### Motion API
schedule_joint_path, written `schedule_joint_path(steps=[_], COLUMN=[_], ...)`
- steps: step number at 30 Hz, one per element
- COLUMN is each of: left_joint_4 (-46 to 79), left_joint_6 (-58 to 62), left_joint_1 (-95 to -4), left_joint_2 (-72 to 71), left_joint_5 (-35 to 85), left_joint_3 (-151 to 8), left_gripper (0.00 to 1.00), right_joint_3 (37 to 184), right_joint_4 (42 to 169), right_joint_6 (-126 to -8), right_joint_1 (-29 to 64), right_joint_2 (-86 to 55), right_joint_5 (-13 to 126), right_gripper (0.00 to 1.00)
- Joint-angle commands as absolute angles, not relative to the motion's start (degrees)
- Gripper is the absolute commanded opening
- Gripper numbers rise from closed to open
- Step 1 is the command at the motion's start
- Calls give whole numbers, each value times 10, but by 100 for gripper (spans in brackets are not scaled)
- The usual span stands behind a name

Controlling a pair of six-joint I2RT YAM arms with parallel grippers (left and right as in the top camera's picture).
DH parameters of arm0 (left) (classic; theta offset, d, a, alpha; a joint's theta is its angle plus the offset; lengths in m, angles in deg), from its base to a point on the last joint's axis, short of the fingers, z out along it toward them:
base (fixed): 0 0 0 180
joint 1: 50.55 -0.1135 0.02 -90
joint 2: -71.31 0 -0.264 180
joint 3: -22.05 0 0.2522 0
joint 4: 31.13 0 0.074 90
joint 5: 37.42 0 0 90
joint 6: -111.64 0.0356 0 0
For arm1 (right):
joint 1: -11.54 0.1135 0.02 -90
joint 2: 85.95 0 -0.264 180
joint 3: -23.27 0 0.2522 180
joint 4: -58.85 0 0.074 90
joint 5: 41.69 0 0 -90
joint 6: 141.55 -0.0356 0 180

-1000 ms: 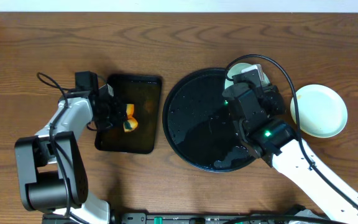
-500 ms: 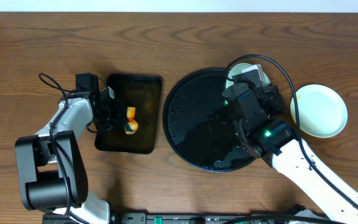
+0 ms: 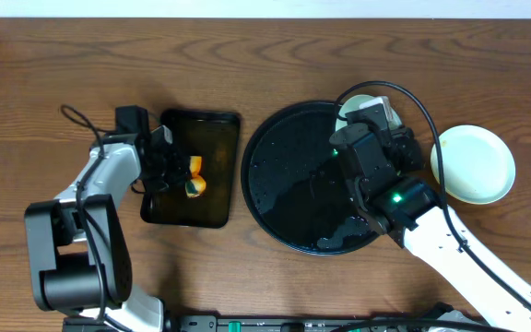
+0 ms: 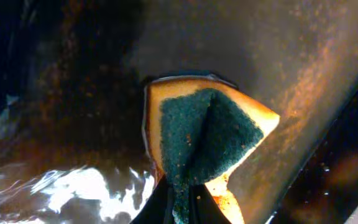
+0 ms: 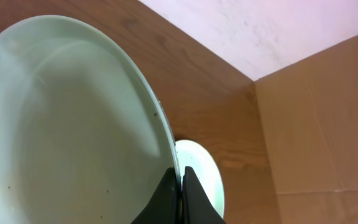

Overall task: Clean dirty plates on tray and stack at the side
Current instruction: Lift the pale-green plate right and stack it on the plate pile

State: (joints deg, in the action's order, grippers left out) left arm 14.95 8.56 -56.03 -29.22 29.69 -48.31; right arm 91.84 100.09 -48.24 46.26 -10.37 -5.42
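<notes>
So, the left gripper (image 4: 179,202) was found clamped tight on a sponge (image 4: 204,134), orange with a green scrub side, which was folded up by the pinch. It was held inside the rectangular black tray (image 3: 212,198), left of centre in the overhead view; whether the tray floor was actually touched couldn't be told. Over on the right, the right gripper (image 5: 180,186) was pinched together on the rim of a mint plate (image 5: 61,124), which was tipped up steeply. From above only a sliver of that plate could be made out, at the upper right rim of the round black tray (image 3: 284,184), mostly hidden by the arm. A second plate (image 3: 473,164) was laid flat on the wooden table (image 3: 63,74), just right of the round tray.
</notes>
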Motion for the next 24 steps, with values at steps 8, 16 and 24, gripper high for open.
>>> schedule_joint_path(steps=[8,16,24], left_joint_4=[160,159,158], left_joint_6=[109,109,104], left_joint_1=[-448,-424,-425], left_joint_2=[-244,-227,-147], left_joint_5=[537,535,534], left_joint_3=[-497,-498,-500], left_gripper=[28,57,73], right_joint_3=[930,930,930], right_joint_4=[1028,1046,1046], right_joint_6=[-625,-666,-674], right_joint_1=[396,274,138], right_joint_2=[-112,-116,-128], right_joint_5=[12,116,213], right_gripper=[1,1,1])
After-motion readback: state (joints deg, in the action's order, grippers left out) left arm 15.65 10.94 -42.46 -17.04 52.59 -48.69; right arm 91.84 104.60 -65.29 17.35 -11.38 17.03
